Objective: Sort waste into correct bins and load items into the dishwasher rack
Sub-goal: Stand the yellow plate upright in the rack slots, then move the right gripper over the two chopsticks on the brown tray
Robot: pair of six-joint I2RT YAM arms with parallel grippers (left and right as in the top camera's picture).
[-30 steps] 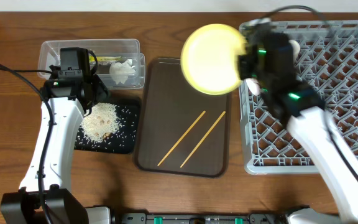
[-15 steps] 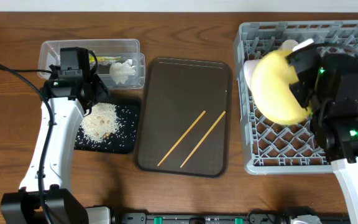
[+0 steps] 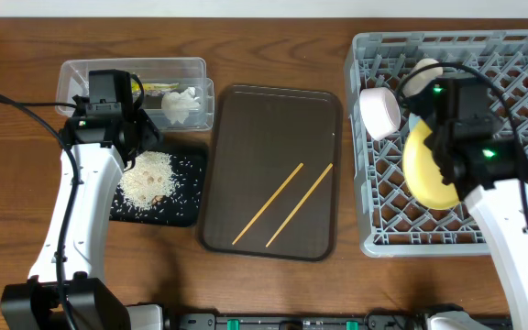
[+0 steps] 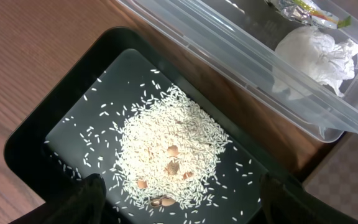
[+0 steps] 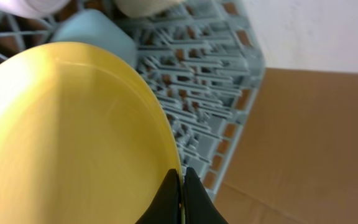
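Nearest the arm bases, two chopsticks point(image 3: 268, 203) are seen lying side by side, slanted, on the brown serving tray point(image 3: 236, 119). To its left, rice point(image 4: 166, 149) is heaped in the black tray point(image 4: 36, 143), over which the left gripper point(image 4: 182, 186) is held with its fingers spread wide and nothing between them. At the right, the yellow plate point(image 3: 434, 170) is pinched by its rim in the tightly closed right gripper point(image 5: 181, 180) and held on edge over the rack point(image 3: 521, 82). Farther back, a white-pink bowl point(image 3: 379, 112) and a pale cup point(image 3: 422, 73) are lodged in the rack, and a tissue point(image 3: 180, 104) and a wrapper point(image 4: 303, 9) are contained in the clear tub point(image 3: 81, 73).
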